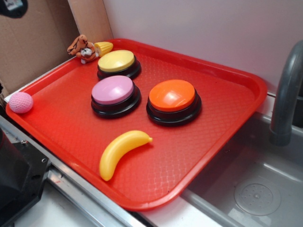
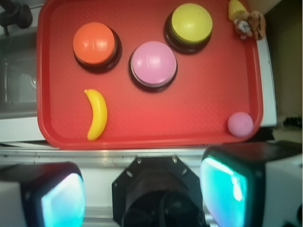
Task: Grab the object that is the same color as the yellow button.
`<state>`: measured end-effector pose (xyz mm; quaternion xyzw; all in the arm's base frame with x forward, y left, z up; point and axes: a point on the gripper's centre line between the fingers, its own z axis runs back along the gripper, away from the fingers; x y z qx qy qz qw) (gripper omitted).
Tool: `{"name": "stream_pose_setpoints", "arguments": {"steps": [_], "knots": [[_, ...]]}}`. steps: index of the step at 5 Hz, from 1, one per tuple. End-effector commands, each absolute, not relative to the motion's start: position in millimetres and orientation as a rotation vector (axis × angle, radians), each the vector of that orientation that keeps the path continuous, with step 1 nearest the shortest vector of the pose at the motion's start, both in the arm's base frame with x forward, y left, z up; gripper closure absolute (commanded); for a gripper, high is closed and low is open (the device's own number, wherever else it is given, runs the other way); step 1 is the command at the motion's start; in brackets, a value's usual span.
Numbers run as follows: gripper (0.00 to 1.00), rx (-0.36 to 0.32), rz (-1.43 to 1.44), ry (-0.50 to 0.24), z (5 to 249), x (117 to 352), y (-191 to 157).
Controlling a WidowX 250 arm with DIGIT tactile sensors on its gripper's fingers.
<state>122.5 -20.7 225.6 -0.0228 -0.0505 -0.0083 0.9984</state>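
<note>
The yellow toy banana (image 1: 120, 151) (image 2: 97, 113) lies flat on the red tray (image 1: 227, 123) (image 2: 199, 118), near its front edge. The yellow button (image 1: 116, 61) (image 2: 191, 21) stands at the tray's back on a black base. In the wrist view my gripper (image 2: 144, 191) hangs high above the robot's base, outside the tray's near edge. Its jaws stand wide apart, open, with nothing between the teal pads (image 2: 61, 201). The banana is far below and ahead, to the left. The exterior view shows just a fingertip, at its top left corner.
A pink button (image 1: 113, 91) (image 2: 153, 63) and an orange button (image 1: 172, 96) (image 2: 93, 42) stand mid-tray. A small yellow ridged cone (image 1: 104, 47) and a tiger toy (image 1: 81, 47) sit at the back corner, a pink ball (image 1: 20, 102) (image 2: 240, 124) at the left corner. A grey sink and faucet (image 1: 286, 94) lie right.
</note>
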Motion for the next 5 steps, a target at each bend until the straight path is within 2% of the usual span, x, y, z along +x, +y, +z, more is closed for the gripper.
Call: {"name": "stream_pose_setpoints", "arguments": {"steps": [1, 2, 3, 4, 5], "knots": [[0.0, -0.097, -0.022, -0.174, 198, 154, -42], [0.0, -0.159, 0.0, -0.182, 174, 170, -57], [0.0, -0.187, 0.009, -0.132, 145, 177, -65], [0.0, -0.177, 0.017, -0.094, 122, 176, -75], [0.0, -0.156, 0.029, -0.095, 100, 173, -81]]}}
